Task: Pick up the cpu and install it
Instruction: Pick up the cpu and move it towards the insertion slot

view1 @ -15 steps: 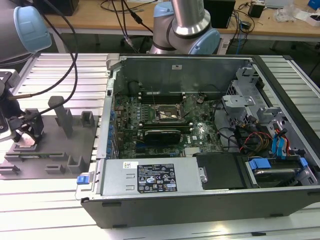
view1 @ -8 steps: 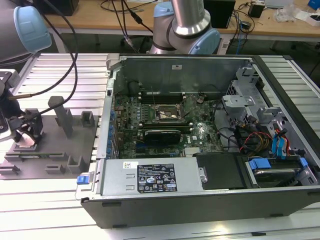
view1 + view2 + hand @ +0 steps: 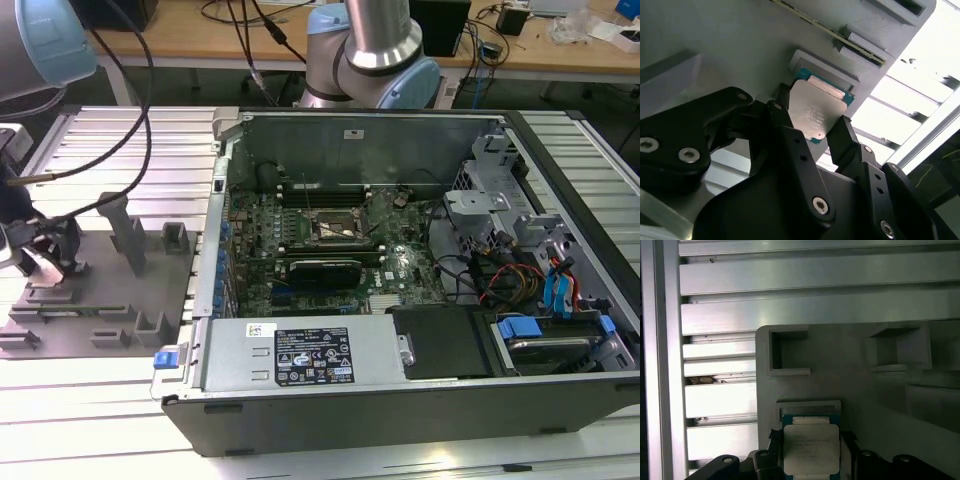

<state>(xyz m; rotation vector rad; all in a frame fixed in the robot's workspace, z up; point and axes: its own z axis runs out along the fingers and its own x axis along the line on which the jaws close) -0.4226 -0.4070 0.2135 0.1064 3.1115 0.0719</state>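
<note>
Closest in, the claw (image 3: 812, 122) looks clenched on the cpu (image 3: 817, 107), one black finger (image 3: 785, 125) on each of two opposite edges (in both wrist views the chip sits snug between them). The cpu is silver side up and seems to be raised above its shallow pocket on the grey fixture plate (image 3: 850, 365), green rim peeking out at the far edge, so I'd call this the pick-up step, grip made and lift begun. Getting it out cleanly calls for a straight pull, no twisting. The plate lies on the slatted aluminium bench (image 3: 790, 305). Further off, the open computer case (image 3: 350, 135) waits well apart, its motherboard socket (image 3: 337, 228) unfilled.
</note>
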